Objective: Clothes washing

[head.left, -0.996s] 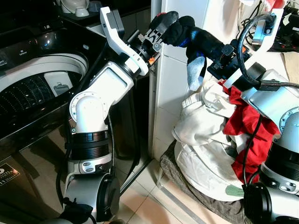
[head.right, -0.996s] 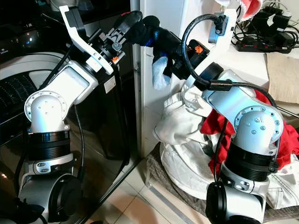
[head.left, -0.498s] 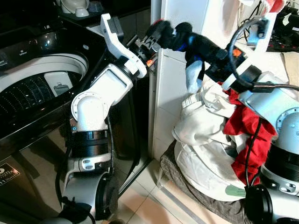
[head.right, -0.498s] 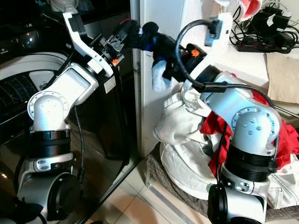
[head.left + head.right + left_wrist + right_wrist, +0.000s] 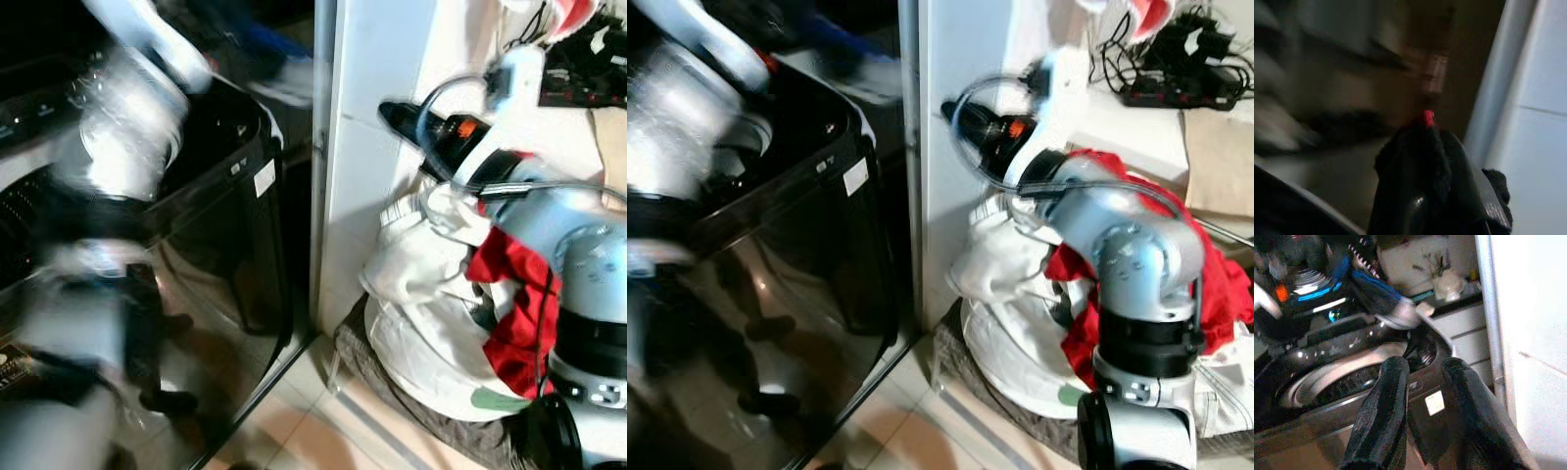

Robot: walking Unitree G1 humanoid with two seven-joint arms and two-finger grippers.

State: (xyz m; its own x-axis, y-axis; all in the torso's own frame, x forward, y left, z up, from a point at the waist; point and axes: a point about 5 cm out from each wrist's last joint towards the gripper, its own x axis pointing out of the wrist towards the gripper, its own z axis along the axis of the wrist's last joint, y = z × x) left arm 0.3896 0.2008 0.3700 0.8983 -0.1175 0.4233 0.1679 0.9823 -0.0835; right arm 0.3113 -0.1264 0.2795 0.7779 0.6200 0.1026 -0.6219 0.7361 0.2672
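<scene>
We see a dark garment (image 5: pixel 1425 181) clenched in the left claw (image 5: pixel 1425 196), a red bit at its tip. In the head views that arm is a blur above the washer (image 5: pixel 196 245). The right claw (image 5: pixel 1420 406) is released, its fingers (image 5: pixel 1383 406) parted with nothing between, pointing toward the washer's drum (image 5: pixel 1352 377). Just behind and below it the laundry pile (image 5: pixel 431 323) leans on the white wall (image 5: pixel 372 147).

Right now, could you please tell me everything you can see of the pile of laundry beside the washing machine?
The laundry pile is a rumpled heap of white cloth with a red garment draped over its right side. It sits on a grey-brown fabric base on the tiled floor, against the white wall. The right arm stands directly before it, hiding part.
</scene>
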